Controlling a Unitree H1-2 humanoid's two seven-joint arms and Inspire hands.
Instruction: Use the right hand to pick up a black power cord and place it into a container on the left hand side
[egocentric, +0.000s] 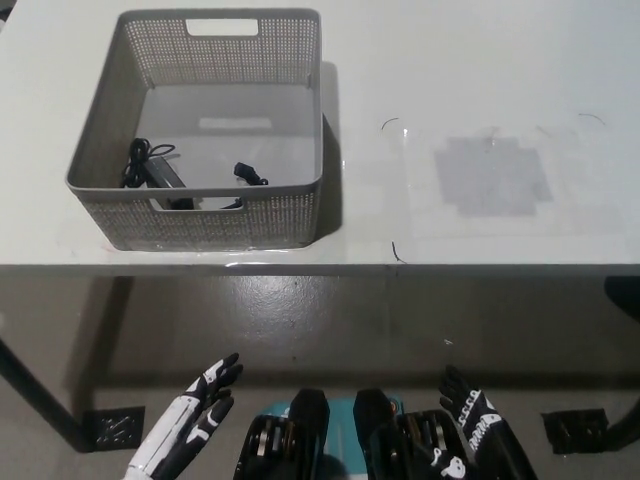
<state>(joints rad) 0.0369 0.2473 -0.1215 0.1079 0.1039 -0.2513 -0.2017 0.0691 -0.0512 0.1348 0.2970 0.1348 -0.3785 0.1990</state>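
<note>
Head view, power cord (150, 168) coiled in basket (300, 70)

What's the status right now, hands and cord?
Left hand and right hand open, low, below table edge. Black cord already in basket. Nothing in the way.

Lighting, head view: I read even, bright overhead light on the white table (480, 60); soft shadow falls right of the grey basket (200, 215); the floor (330, 320) under the table edge sits dim with a faint sheen. Focus is sharp centrally; no motion blur; slight softness toward the corners.
</note>
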